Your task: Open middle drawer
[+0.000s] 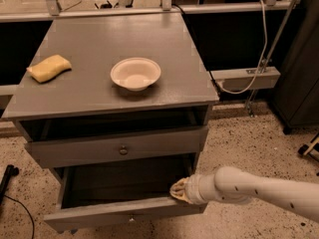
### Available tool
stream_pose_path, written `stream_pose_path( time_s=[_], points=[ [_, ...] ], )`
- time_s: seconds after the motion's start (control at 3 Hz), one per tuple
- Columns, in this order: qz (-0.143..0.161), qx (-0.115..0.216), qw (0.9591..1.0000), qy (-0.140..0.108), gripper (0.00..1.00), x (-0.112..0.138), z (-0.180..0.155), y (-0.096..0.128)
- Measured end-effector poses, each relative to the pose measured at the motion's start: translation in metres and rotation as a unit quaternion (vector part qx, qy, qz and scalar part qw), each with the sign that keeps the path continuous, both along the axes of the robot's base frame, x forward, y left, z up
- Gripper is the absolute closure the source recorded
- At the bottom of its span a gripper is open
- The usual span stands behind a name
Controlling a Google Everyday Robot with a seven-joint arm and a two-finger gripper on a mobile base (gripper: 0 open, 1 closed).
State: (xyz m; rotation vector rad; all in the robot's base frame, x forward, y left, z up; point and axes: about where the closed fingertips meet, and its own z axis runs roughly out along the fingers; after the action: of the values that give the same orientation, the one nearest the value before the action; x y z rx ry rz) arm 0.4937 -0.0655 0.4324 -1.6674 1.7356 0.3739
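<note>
Middle drawer [114,214] open, hand [178,190] at rim
</note>
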Motion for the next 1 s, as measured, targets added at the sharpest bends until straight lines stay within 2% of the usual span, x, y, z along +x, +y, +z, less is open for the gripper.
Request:
stream_pose_path(
  time_s=[0.67,1.0],
  points=[
    [0.048,-0.026,0.9984,-0.016,1.0,0.036,-0.01,0.025],
    [0.065,-0.039,0.9971,-0.011,1.0,0.043,-0.017,0.034]
  ],
)
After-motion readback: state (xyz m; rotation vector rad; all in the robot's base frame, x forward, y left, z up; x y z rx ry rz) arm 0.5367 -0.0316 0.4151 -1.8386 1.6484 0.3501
